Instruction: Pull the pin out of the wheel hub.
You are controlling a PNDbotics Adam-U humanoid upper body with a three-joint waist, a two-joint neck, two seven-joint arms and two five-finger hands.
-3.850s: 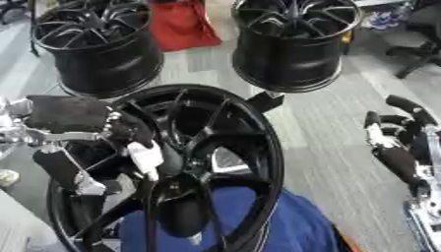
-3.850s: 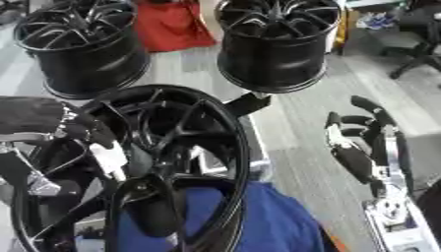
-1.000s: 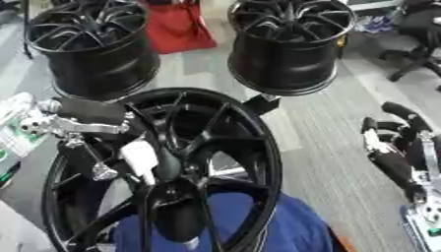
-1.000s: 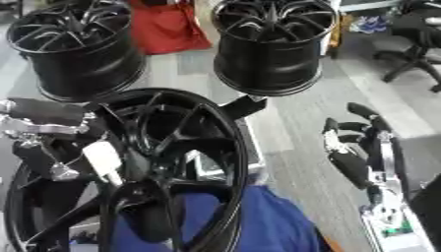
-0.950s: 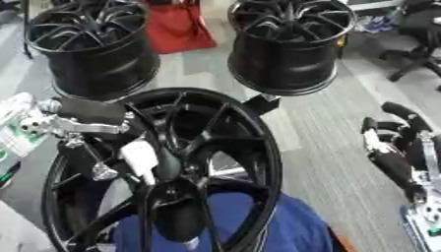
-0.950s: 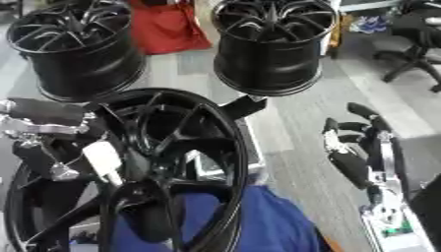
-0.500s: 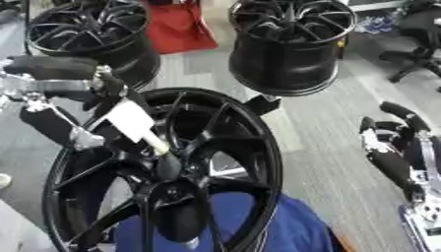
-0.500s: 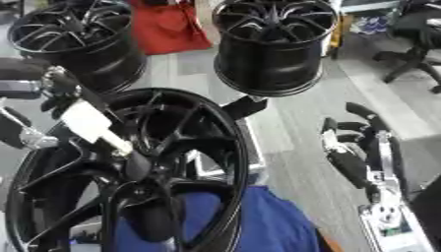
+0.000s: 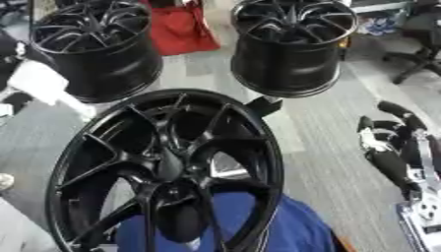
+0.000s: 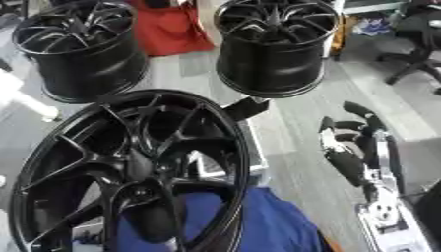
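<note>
black and glossy, the wheel hub [image 9: 168,167] stands tilted in the near middle of both views, its spokes meeting at a dark centre, with a blue cloth [image 9: 258,224] showing behind and below its lower rim. a white, blurred thing [image 9: 39,81] with a pale stem running down to the right shows at the left edge, clear of the rim and level with the far left wheel; this looks like the pin, though its shape cannot be made out. dark blurred parts around it at the left edge look like the left hand [image 9: 9,49], and whether its fingers are curled on the white thing cannot be told. the right hand [image 10: 349,147] rests at the right side, well apart from the hub, its fingers relaxed and pointing up, holding nothing. two more black wheels [image 9: 99,49] stand on the grey floor [image 9: 319,133] beyond, the second [image 9: 293,44] to the right, with a red bag [image 9: 181,29] between them. an office chair [image 9: 418,44] shows at the far right.
</note>
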